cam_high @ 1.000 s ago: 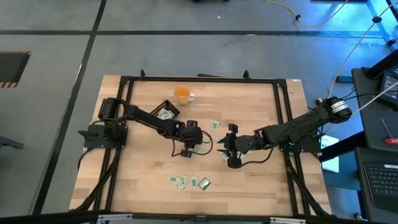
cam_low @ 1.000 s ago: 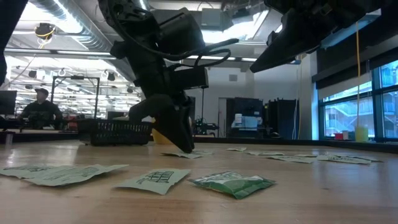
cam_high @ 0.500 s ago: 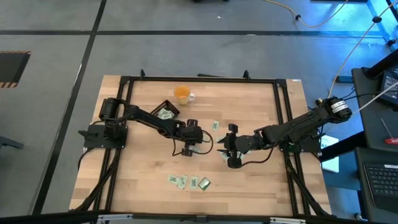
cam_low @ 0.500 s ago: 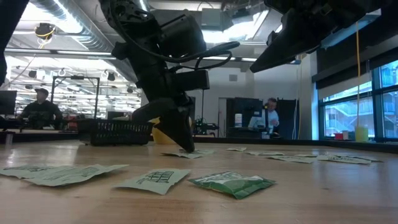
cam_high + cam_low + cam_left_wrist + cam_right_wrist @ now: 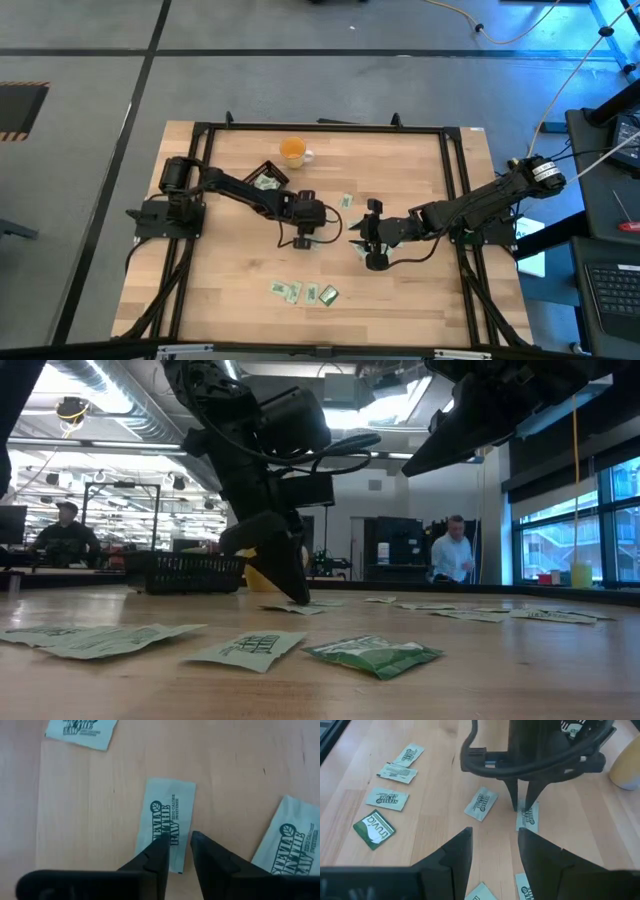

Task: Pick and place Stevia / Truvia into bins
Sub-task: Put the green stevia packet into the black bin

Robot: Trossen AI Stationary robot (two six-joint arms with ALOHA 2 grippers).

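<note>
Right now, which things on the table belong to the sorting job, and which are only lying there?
For the job:
- Stevia sachets
- green Truvia sachet
- black tray
- left end effector, over one sachet

Only lying there:
- orange cup

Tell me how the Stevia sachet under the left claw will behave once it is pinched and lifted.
The Stevia sachet lies flat on the wooden table, so it probably offers little edge and may slide before the left claw catches it. It looks like thin paper, likely light and floppy, so it may droop or bend once lifted.
</note>
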